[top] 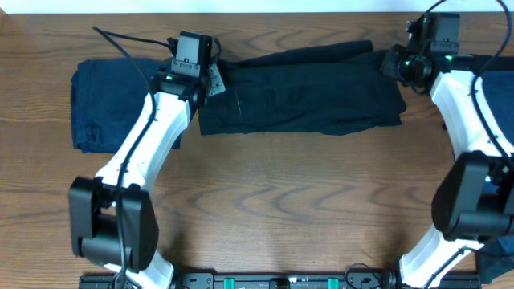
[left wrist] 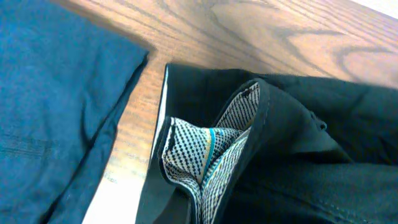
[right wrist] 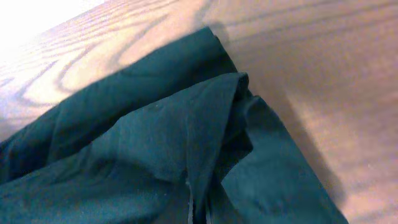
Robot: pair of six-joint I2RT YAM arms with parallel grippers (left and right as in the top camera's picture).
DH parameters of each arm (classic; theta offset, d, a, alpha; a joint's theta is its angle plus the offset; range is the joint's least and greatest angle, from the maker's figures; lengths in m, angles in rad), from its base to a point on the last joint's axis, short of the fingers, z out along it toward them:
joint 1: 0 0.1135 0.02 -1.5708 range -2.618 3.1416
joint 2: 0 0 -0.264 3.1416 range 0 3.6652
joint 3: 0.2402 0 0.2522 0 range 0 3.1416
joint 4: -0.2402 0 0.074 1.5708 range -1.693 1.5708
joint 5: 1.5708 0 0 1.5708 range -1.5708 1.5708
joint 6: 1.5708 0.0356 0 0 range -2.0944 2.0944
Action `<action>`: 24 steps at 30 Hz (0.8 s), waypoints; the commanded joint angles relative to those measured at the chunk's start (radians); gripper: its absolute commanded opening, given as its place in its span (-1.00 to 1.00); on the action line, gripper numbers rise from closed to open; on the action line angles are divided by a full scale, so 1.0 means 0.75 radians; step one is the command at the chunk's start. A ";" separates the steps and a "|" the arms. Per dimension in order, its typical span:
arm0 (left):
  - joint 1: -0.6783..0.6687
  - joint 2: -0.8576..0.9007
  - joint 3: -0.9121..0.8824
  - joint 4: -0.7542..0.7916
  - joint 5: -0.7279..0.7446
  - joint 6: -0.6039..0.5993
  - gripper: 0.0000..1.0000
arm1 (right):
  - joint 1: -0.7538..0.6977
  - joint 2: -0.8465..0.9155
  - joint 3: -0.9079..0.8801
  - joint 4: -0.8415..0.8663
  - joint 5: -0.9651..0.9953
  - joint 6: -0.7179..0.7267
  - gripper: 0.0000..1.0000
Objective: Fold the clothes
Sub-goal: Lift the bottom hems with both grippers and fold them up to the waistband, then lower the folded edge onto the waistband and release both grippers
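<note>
A black garment (top: 305, 100) lies stretched sideways across the back of the table. My left gripper (top: 210, 79) is at its left end and my right gripper (top: 395, 63) at its right end. In the left wrist view the black cloth (left wrist: 311, 143) shows a pale checked inner lining (left wrist: 199, 155) and gathers into a pinch at the bottom middle. In the right wrist view the dark cloth (right wrist: 155, 143) also bunches to a pinch at the bottom edge. The fingers themselves are hidden in both wrist views. A folded navy garment (top: 104, 104) lies at the far left and also shows in the left wrist view (left wrist: 50, 99).
The wooden table (top: 289, 193) stretches in front of the garments. More dark blue cloth (top: 502, 71) lies at the far right behind the right arm. The arm bases stand at the front edge.
</note>
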 commanded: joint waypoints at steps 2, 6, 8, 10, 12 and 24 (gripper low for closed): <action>0.022 0.110 0.024 0.069 -0.083 0.016 -0.88 | 0.022 0.108 0.027 0.100 0.046 -0.016 -0.94; 0.022 0.220 0.024 0.158 -0.083 0.016 -0.88 | 0.050 0.207 0.027 0.232 0.046 -0.016 -0.94; 0.022 0.269 0.024 0.200 -0.083 0.016 -0.88 | 0.062 0.252 0.027 0.302 0.046 -0.016 -0.94; 0.023 0.314 0.024 0.248 -0.083 0.016 -0.88 | 0.071 0.289 0.027 0.365 0.046 -0.016 -0.94; 0.025 0.349 0.024 0.297 -0.083 0.016 -0.88 | 0.077 0.321 0.027 0.425 0.046 -0.016 -0.91; 0.051 0.074 0.039 0.268 -0.011 0.132 0.71 | 0.022 0.185 0.038 0.581 -0.220 -0.017 0.98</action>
